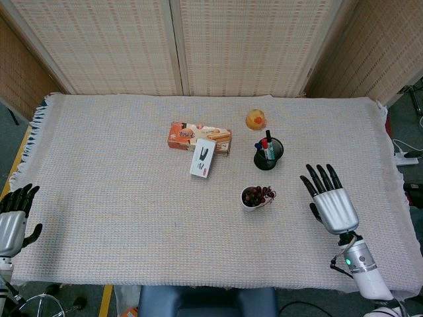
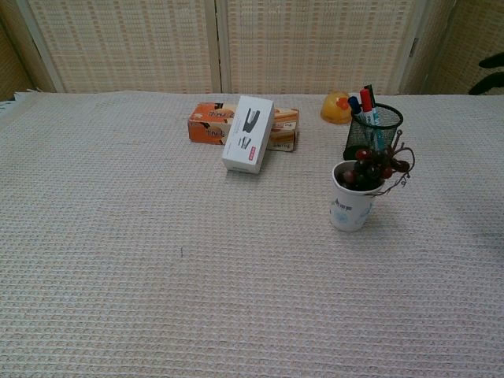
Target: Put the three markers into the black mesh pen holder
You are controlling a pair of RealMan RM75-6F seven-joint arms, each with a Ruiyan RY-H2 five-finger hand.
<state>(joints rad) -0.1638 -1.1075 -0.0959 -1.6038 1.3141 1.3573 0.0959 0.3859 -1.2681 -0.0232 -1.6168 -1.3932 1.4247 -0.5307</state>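
The black mesh pen holder [image 1: 268, 156] [image 2: 372, 131] stands upright on the cloth at centre right. The three markers [image 1: 266, 146] [image 2: 363, 103], with blue, red and black caps, stick out of its top. My right hand [image 1: 330, 201] is raised well in front and to the right of the holder, fingers spread, holding nothing. The chest view shows only dark fingertips [image 2: 493, 62] of it at the right edge. My left hand [image 1: 16, 218] hangs off the table's front left edge, fingers apart and empty.
A white cup of dark red cherries [image 1: 254, 196] [image 2: 356, 192] stands just in front of the holder. A yellow round object [image 1: 256, 119] [image 2: 336, 108] lies behind it. To the left, a white stapler box [image 1: 203, 157] [image 2: 249, 133] leans on an orange snack box [image 1: 187, 135] [image 2: 208, 124].
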